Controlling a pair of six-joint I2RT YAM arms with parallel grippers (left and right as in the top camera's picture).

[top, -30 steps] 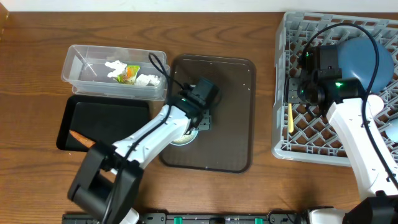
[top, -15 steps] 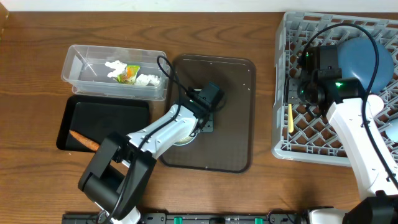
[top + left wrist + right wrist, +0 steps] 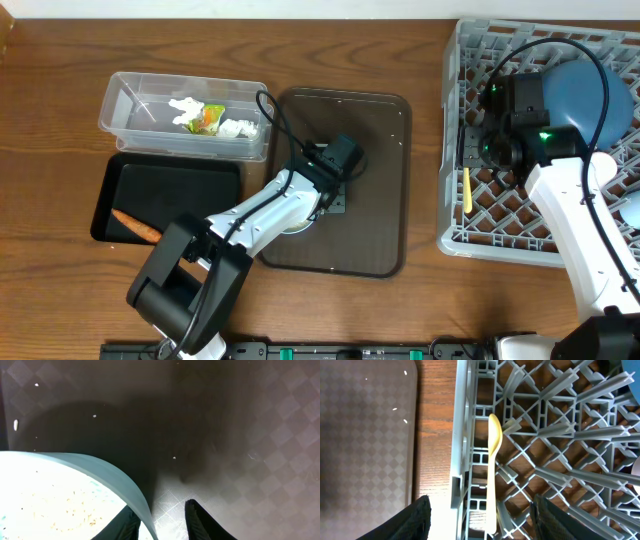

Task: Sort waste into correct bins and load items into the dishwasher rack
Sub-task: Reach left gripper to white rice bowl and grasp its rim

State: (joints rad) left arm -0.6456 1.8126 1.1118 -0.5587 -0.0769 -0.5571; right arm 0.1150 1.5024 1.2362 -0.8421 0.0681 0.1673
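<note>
While the left claw (image 3: pixel 161 511) straddles the rim of the light blue bowl (image 3: pixel 65 495) on the brown tray (image 3: pixel 380 130), narrow yet seemingly not pinching, we judge the dishwasher rack (image 3: pixel 452 130) lies well to its right.

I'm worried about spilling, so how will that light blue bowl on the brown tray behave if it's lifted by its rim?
The bowl looks rigid and thin-walled, so it probably won't flex. Pinched on one side by the left gripper, it may well tilt. The loose crumbs inside would likely slide or spill then.
</note>
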